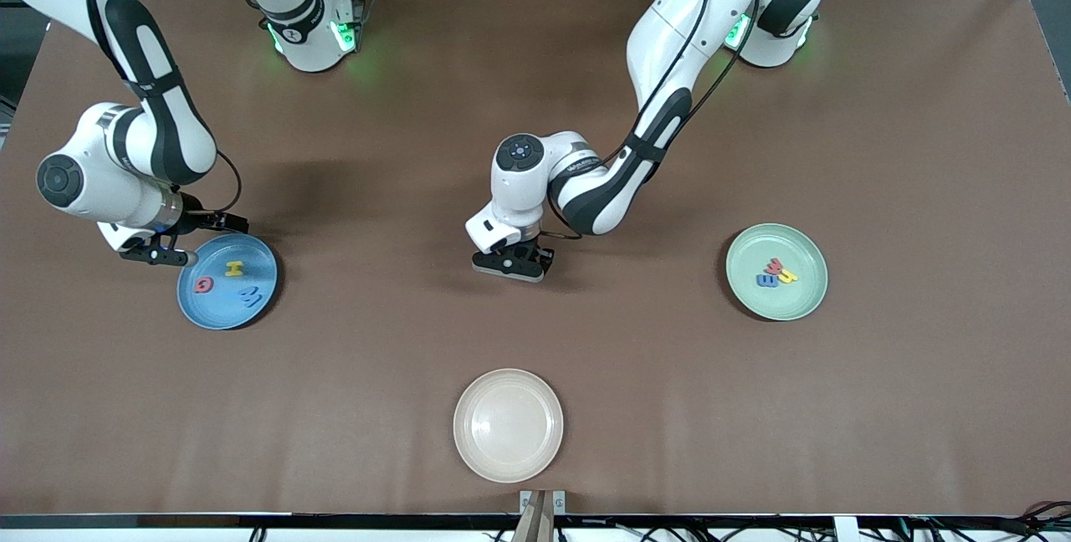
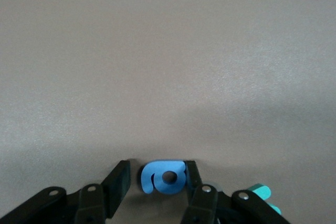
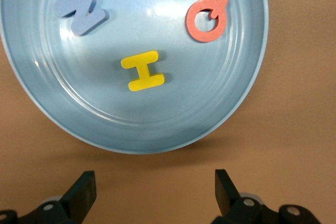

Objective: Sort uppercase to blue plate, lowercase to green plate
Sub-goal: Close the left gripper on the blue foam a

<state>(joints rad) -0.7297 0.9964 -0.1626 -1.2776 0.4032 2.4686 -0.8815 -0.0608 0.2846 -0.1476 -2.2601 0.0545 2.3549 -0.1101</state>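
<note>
**a:** so what's the left gripper [image 1: 512, 264] doing right now? it's sitting low on the table [image 1: 586, 408] about midway between the two plates.

**b:** it's straddling the blue a [image 2: 164, 177]. in the left wrist view the letter is lying flat between the fingers [image 2: 118, 178], one finger touching its edge and the other a little way off. so they're partly apart, not clamped on it yet. looks like a pinch just about to happen. there's also a teal letter [image 2: 261, 191] peeking out just beside that gripper, probably the r.

**a:** pose?

**b:** left arm is reaching out from its base, elbow bent, wrist pointing straight down at the table.

**a:** and the other one?

**b:** right gripper [image 1: 166, 251] is waiting at the edge of the blue plate [image 1: 191, 305], fingers wide apart, holding nothing. red q [image 3: 206, 18], yellow h [image 3: 142, 70] and blue w [image 3: 80, 12] are lying in it. green plate [image 1: 803, 301] is holding a little pile of letters, toward the left arm's end, so that arm is the nearer one for the a.
</note>
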